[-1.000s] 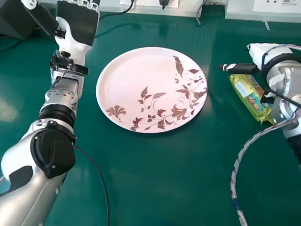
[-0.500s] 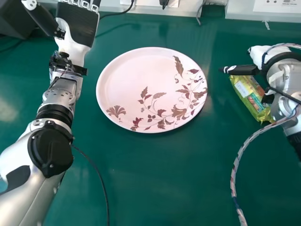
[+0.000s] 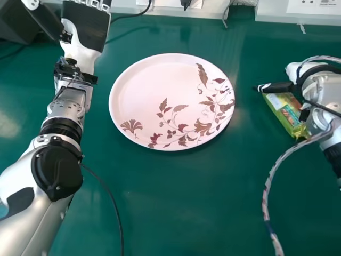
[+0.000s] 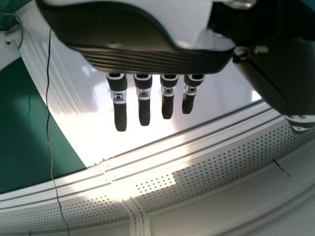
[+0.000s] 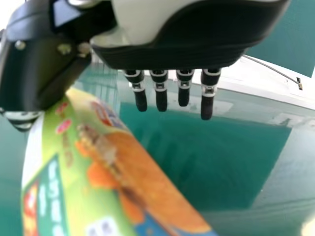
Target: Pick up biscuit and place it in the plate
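Right hand: moved a bit toward the near side and slightly right in head view since the earlier frames; thumb of right hand (image 3: pixel 277 87) now over the far end of the pack.
Left arm: tiny shift left.
Plate and pack: same spots as before.
Right hand state: open, fingers straight, thumb out to the side; nothing gripped. Pack close by on the thumb side in right wrist view; contact, can't tell.
Biscuit pack (image 3: pixel 285 112): on table (image 3: pixel 176 202), right of plate and apart from it; lies slanted, near end partly covered by the right hand and arm; green-yellow wrapper, orange biscuit picture on it in right wrist view.
Plate (image 3: pixel 144 90): middle of table, between the two arms; round, pale pink, brown leaf and flower print along right and near side; no biscuit on it.
Left hand (image 3: pixel 85 24): far left, beyond the plate's left side; open, fingers straight, holding nothing.
Braided cable (image 3: pixel 282 158): curves from right arm down to near edge of view.
Black cable (image 3: pixel 122 234): thin, on table right of left arm.
Dark box (image 3: pixel 18 21): far left corner.
Socket panel (image 3: pixel 314 6): white, far right.
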Tool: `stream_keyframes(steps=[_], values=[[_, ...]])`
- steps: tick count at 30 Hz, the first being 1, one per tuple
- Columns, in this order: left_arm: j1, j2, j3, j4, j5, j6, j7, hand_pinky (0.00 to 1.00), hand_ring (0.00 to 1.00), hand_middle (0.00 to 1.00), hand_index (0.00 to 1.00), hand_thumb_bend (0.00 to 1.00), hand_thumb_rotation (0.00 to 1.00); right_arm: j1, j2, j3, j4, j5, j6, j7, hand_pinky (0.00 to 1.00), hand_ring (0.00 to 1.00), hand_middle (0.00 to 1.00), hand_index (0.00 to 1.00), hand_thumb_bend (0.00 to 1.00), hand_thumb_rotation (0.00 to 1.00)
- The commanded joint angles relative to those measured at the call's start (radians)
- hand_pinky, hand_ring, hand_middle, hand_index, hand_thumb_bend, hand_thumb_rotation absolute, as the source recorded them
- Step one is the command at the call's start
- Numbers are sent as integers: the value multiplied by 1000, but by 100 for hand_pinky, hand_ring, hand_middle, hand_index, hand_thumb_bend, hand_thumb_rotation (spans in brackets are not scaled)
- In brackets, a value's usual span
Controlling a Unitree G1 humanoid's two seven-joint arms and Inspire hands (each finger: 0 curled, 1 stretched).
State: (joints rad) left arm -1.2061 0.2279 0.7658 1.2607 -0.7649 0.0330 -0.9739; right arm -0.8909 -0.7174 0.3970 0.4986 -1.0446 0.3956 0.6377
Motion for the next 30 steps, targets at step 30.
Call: stream_keyframes(steps=[30], values=[[-21, 2, -4, -13, 0, -26, 24, 88, 91, 98, 100, 100, 72, 80, -33, 31, -152, 11, 33, 2, 84, 94, 100, 100, 100, 72]])
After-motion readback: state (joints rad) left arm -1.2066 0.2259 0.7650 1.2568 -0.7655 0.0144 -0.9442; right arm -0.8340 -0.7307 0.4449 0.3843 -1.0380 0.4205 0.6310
